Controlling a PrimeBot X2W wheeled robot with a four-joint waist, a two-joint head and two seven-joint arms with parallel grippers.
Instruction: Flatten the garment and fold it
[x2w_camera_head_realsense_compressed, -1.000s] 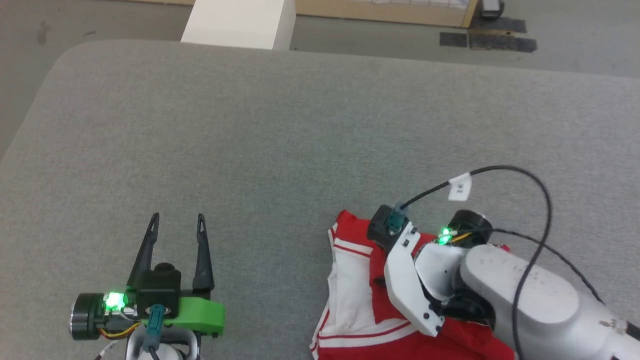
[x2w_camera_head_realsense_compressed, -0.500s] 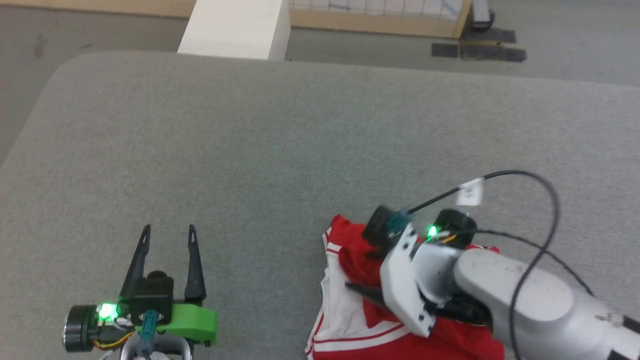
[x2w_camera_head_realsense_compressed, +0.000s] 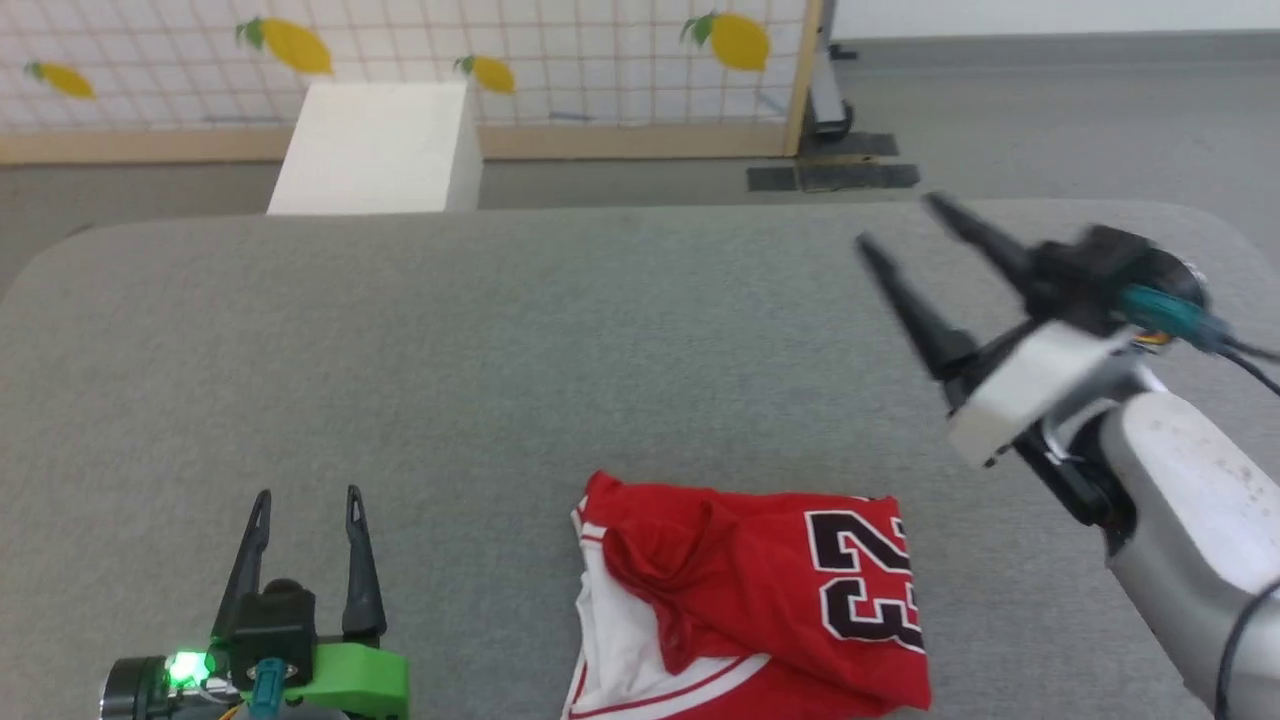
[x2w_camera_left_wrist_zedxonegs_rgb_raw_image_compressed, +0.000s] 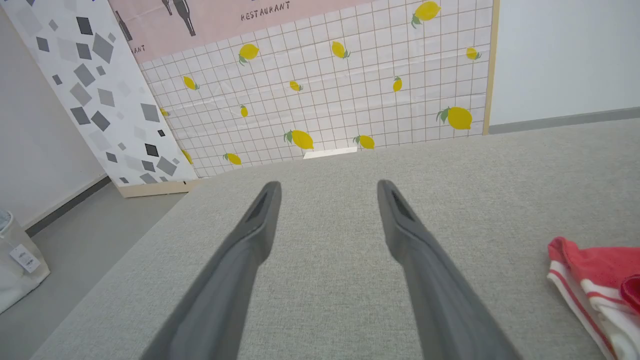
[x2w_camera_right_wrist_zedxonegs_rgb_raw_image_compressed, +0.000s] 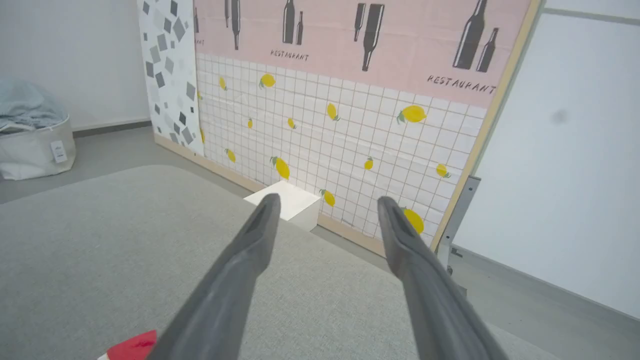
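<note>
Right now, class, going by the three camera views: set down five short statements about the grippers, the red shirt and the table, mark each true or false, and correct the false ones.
1. The right gripper grips the garment. False: it is open, up above the table to the garment's right, and not touching it.
2. The garment shows the number 23. True.
3. The left gripper is shut. False: its fingers stand apart with nothing between them.
4. A white box stands beyond the far edge of the grey table. True.
5. The garment lies spread out flat. False: it is bunched and creased.
</note>
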